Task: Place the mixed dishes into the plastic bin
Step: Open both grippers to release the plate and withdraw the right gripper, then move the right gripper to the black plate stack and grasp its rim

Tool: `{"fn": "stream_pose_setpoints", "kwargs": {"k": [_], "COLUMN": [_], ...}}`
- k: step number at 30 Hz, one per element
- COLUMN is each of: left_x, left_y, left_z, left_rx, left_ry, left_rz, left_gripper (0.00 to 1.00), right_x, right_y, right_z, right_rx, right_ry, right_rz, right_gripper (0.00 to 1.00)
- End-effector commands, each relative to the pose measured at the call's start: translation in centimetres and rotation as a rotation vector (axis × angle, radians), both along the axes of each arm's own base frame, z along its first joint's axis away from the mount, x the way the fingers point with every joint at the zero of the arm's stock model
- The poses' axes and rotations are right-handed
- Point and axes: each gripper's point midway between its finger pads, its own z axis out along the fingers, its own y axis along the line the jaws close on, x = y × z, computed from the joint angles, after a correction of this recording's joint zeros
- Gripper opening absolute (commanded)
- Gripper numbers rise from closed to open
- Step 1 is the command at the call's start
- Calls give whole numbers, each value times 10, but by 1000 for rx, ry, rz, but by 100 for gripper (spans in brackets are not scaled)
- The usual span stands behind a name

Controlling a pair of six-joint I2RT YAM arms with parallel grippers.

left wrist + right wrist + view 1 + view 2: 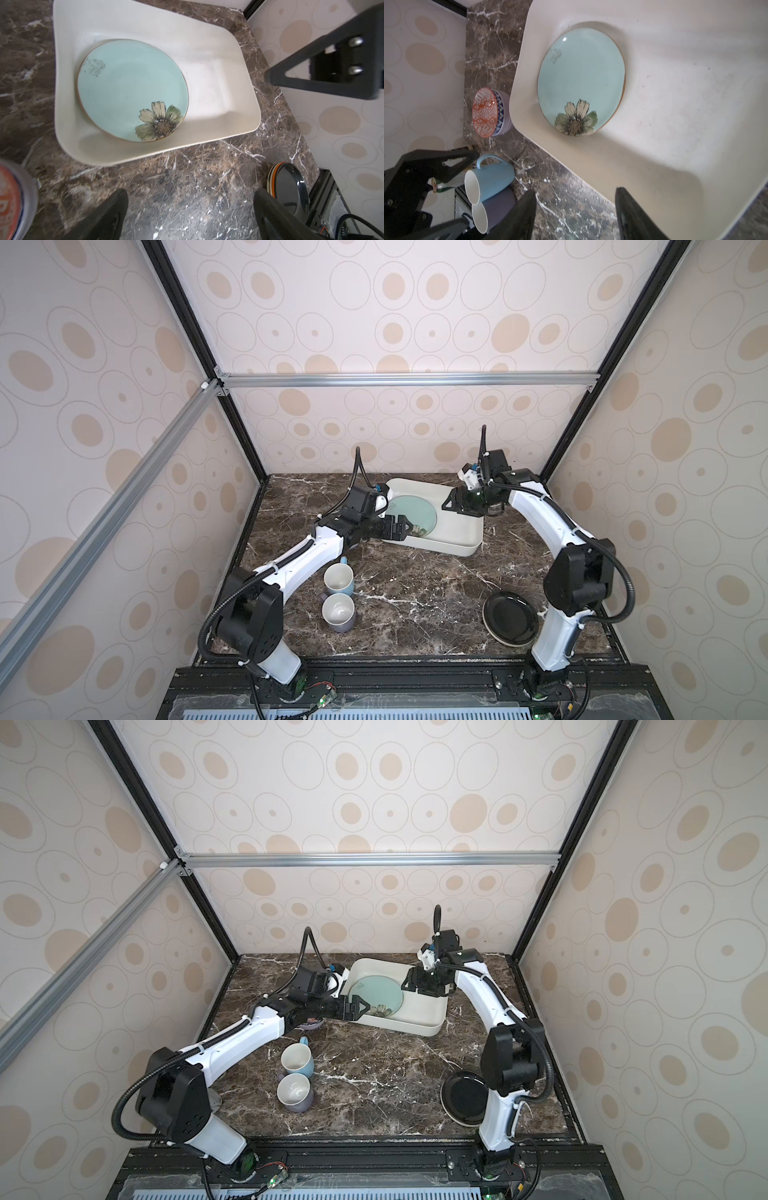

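The white plastic bin (465, 549) stands at the back middle of the marble table. The teal flower-painted plate (415, 512) (128, 87) (581, 79) lies in its left part. My left gripper (405, 529) (191, 193) hangs open and empty at the bin's near-left rim. My right gripper (451, 502) (576, 191) is open and empty over the bin's right rim. The light-blue mug (339, 578) and the lavender-grey mug (338, 612) stand together front left. A black-and-cream plate (511, 617) lies front right. An orange-patterned bowl (488, 112) (311, 1024) sits left of the bin, under my left arm.
Patterned enclosure walls and black frame posts (245, 439) close in the table on three sides. A black rail (395, 672) runs along the front edge. Bare marble (424, 597) lies between the mugs and the black-and-cream plate.
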Motion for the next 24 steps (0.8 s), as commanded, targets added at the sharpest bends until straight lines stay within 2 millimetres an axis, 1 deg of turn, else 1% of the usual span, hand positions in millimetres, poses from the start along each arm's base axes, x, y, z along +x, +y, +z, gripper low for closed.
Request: {"fn": "stream_pose_setpoints", "kwargs": {"k": [1,3,5,6,8,10,11,13,14,16,17,21,24], "left_x": [-15,-25,-36,-41,-50,-57,-59,-61,-61,-60,-59,-57,-56], "left_y": [19,33,44,49,53,50,45,37,32,19,11,-23,-43], "left_z": [12,14,14,15,15,15,14,10,7,4,2,-5,-10], "left_rx": [28,48,62,65,50,15,-7,-35,-40,-55,-61,-90,-117], "left_ry": [-41,-50,-54,-58,-57,-48,-42,-36,-31,-30,-28,-17,1], "left_rz": [49,80,105,117,115,95,80,55,45,12,-8,-89,-135], "left_gripper": [95,95,96,96,97,97,97,96,96,96,96,96,95], "right_x": [-41,-57,-70,-76,-89,-103,-111,-127,-137,-152,-159,-184,-204], "right_y": [8,8,3,-3,-18,-42,-56,-81,-92,-111,-119,-141,-160], "right_z": [-38,-47,-54,-55,-55,-53,-51,-49,-47,-47,-48,-50,-54], "right_rx": [-77,-91,-117,-136,-188,-281,-334,-423,-457,-517,-538,-554,-528], "right_ry": [106,125,138,138,139,138,140,142,143,147,153,174,199], "right_rz": [42,41,27,10,-32,-101,-143,-219,-254,-316,-346,-498,-647], "right_gripper": [63,63,62,62,62,63,64,73,84,93,100,100,100]}}
